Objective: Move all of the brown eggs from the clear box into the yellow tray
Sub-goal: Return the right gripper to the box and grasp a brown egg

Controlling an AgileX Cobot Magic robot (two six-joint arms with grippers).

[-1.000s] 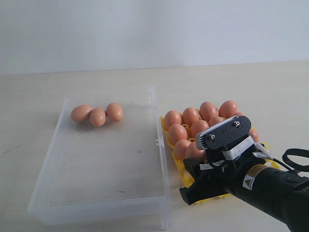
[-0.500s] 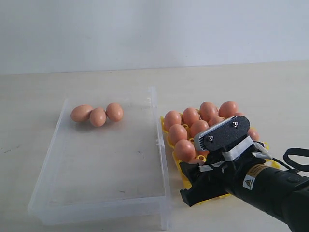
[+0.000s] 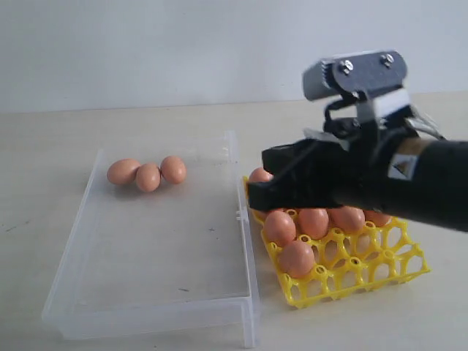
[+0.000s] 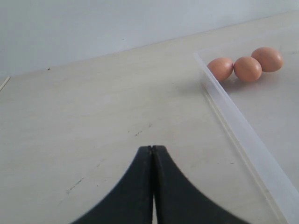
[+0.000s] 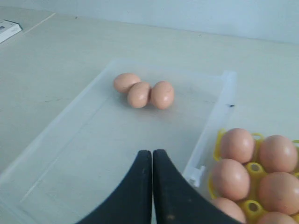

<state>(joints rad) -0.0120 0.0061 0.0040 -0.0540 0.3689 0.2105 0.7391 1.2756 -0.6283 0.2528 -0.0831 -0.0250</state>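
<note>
Three brown eggs huddle in a corner of the clear box. The yellow tray, partly filled, sits just beside it. The right tool hovers over the box's wall and the left tool outside it — both clenched, empty.

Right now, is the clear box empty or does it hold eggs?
Not empty: three brown eggs lie clustered near one end of the clear box; elsewhere its floor is bare.
</note>
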